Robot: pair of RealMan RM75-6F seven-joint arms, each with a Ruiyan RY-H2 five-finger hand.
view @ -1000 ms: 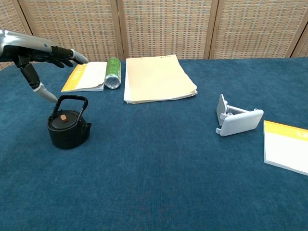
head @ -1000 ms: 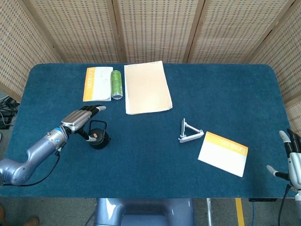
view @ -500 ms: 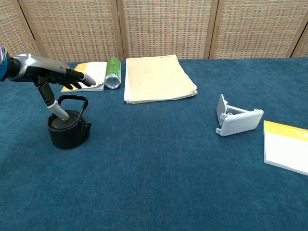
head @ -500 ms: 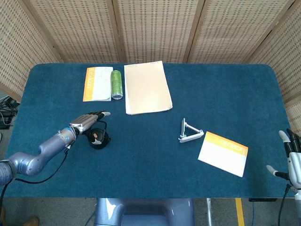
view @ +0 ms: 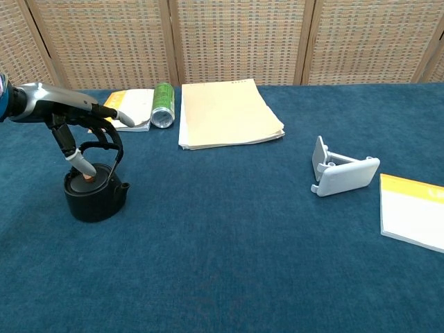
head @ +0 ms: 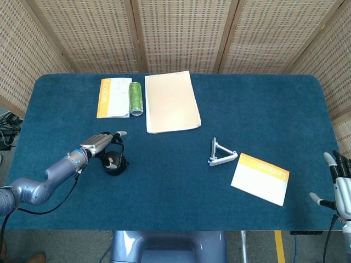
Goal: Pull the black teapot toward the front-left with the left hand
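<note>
The black teapot (head: 115,163) (view: 94,198) stands upright on the blue table cloth at the left, with a small orange knob on its lid. My left hand (head: 101,143) (view: 69,114) is over it from the left. Its dark fingers curl around the arched handle, the thumb reaches down to the lid, and one finger sticks out to the right. My right hand (head: 341,189) hangs off the table's front-right corner with its fingers apart and nothing in them; only the head view shows it.
A yellow-and-white booklet (head: 113,97) (view: 128,109), a lying green can (head: 135,98) (view: 163,104) and a tan paper stack (head: 170,102) (view: 225,114) lie behind the teapot. A white stand (head: 221,153) (view: 340,173) and a second booklet (head: 260,178) (view: 416,211) lie at the right.
My left hand came down from above the teapot and closed its fingers around the handle. The teapot has since shifted slightly toward the front-left. The right hand has barely moved.
</note>
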